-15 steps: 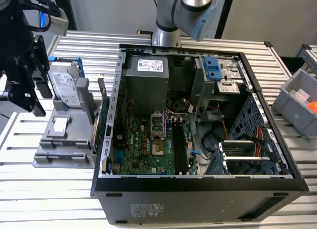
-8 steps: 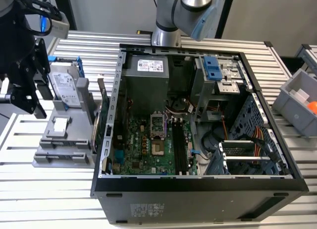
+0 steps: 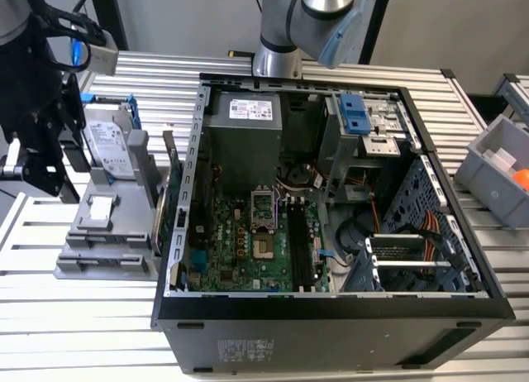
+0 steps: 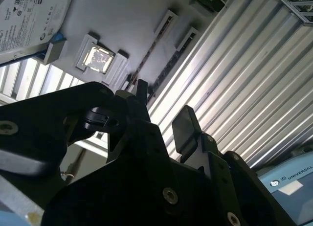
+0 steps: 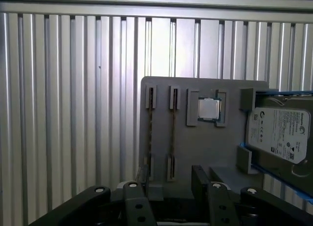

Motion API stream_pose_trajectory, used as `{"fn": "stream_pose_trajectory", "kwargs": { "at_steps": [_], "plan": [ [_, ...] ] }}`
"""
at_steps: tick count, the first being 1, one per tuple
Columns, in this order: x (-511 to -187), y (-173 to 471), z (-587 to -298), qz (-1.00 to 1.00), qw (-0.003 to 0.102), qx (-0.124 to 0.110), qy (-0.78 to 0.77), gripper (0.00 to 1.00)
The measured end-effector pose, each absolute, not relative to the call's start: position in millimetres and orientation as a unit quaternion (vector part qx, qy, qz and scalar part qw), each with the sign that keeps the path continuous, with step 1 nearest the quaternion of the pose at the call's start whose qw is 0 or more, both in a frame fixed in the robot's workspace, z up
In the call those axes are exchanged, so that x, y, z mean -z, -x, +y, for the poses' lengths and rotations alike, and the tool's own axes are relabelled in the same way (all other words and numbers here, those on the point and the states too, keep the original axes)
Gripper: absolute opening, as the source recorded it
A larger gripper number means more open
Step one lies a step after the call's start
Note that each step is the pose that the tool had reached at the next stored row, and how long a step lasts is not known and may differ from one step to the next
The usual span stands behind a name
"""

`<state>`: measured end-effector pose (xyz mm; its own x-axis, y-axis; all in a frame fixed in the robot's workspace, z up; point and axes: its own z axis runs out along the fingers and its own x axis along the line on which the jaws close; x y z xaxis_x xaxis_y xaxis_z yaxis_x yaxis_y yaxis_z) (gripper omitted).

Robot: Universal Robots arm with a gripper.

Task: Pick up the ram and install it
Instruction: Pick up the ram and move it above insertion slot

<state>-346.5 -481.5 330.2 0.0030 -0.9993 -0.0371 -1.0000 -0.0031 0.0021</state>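
- The pincer point(image 5: 169, 179) stands wide and empty, nothing between its fingers.
- Just beyond its tips, the ram point(image 5: 172, 128) stands on edge in the grey holder point(image 5: 205, 147), in line with the gap. Its long axis runs straight away from the pincer, so the fingers face its flat sides.
- A second stick point(image 5: 150, 123) lies parallel, just outside one finger.
- Farther off sit the processor chip point(image 5: 209, 108) and hard drive point(image 5: 279, 133), with the ribbed counter point(image 5: 73, 113) beyond.
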Motion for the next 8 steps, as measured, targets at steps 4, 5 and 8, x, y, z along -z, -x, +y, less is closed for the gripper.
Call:
{"fn": "stream_pose_trajectory", "kwargs": {
  "at_steps": [4,5,8],
  "plan": [
    [-326.9,346.5,-481.5,0.706,0.012,-0.014,0.708,1.0],
    [-326.8,346.5,-481.5,0.706,0.012,-0.014,0.708,1.0],
    [-326.6,346.5,-481.6,0.706,0.012,-0.014,0.708,1.0]
  ]
}}
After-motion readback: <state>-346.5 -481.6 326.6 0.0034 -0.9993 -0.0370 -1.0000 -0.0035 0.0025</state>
